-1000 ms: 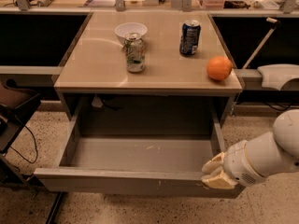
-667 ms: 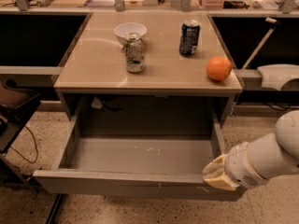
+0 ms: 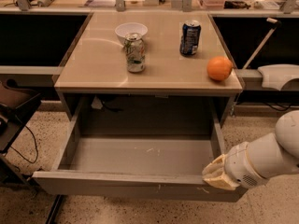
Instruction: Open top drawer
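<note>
While top drawer gapes, tool touches its rim.

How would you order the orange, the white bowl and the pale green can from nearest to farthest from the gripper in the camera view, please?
The gripper is at the right front corner of the open top drawer.
1. The orange, at the right edge of the table.
2. The pale green can, left of centre.
3. The white bowl, behind that can.
</note>
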{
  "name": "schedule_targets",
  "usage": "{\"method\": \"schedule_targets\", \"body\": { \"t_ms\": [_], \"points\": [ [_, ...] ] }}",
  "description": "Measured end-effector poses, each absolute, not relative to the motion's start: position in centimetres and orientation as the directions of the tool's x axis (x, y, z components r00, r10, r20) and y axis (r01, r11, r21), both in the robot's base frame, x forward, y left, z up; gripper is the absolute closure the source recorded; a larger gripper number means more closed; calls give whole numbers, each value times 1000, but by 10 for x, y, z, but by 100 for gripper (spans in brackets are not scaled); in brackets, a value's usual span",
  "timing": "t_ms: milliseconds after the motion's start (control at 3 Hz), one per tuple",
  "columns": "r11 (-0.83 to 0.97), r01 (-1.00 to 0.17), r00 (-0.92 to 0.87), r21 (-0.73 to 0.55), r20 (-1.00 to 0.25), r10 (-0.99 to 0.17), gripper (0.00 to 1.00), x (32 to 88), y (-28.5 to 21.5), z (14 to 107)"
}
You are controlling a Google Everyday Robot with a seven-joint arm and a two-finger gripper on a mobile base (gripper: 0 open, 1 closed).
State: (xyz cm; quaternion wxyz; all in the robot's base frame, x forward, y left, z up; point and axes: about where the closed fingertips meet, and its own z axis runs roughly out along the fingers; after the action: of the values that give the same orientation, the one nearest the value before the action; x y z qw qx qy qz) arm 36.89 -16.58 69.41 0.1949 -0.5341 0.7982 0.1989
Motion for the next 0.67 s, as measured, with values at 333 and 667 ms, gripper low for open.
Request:
{"method": "schedule_targets", "body": {
  "t_ms": [333,667],
  "points": [
    [350,-930,-354,109,-524,-775,35,369,-166,694],
    [350,-930,-353,109,-524,-775,12,369,-166,694]
  ]
}}
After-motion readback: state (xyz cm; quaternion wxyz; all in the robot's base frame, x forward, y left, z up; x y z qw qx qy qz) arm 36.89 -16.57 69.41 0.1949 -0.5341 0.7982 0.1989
